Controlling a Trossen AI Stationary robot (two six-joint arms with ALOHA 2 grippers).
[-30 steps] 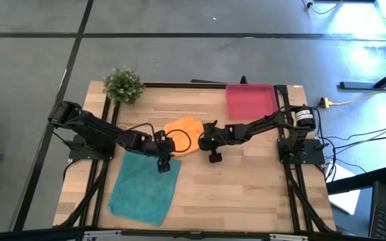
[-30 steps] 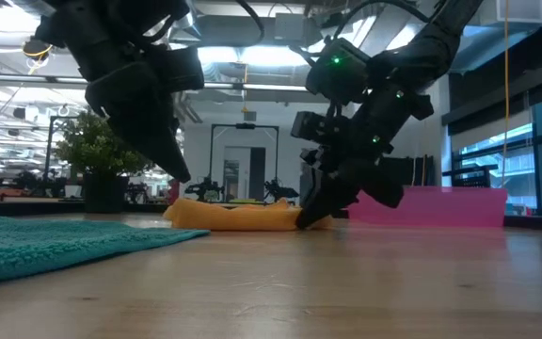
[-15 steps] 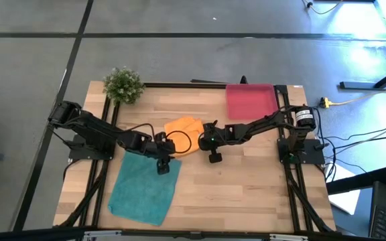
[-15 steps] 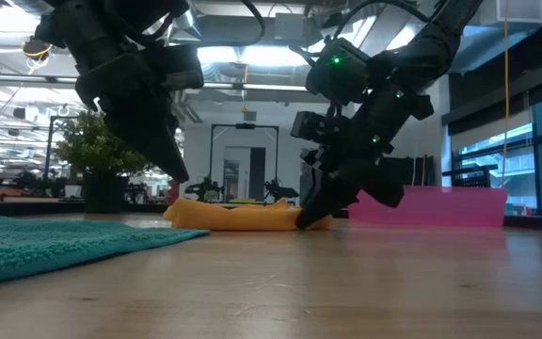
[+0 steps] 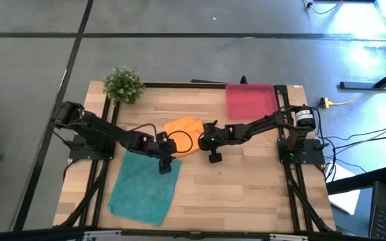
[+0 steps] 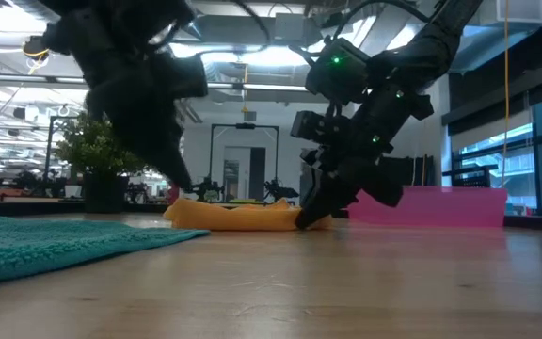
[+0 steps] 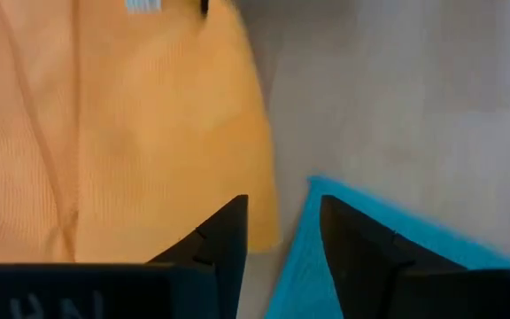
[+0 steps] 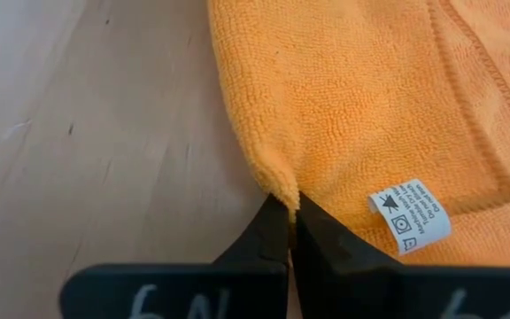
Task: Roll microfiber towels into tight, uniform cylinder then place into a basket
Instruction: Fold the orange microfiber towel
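The teal towel (image 5: 143, 189) lies flat toward the tabletop's (image 5: 246, 187) front-left corner. At mid-tabletop the left claw (image 7: 277, 232) hangs released, gripping nothing, over the gap between teal and orange towel (image 8: 370, 97). The right claw (image 8: 290, 221) is clenched on the orange towel's edge. Rolling seems barely begun; next the left claw must seize the orange edge. Since the earlier frame, the left claw has spread slightly. The basket (image 5: 250, 100) sits at the back-right corner.
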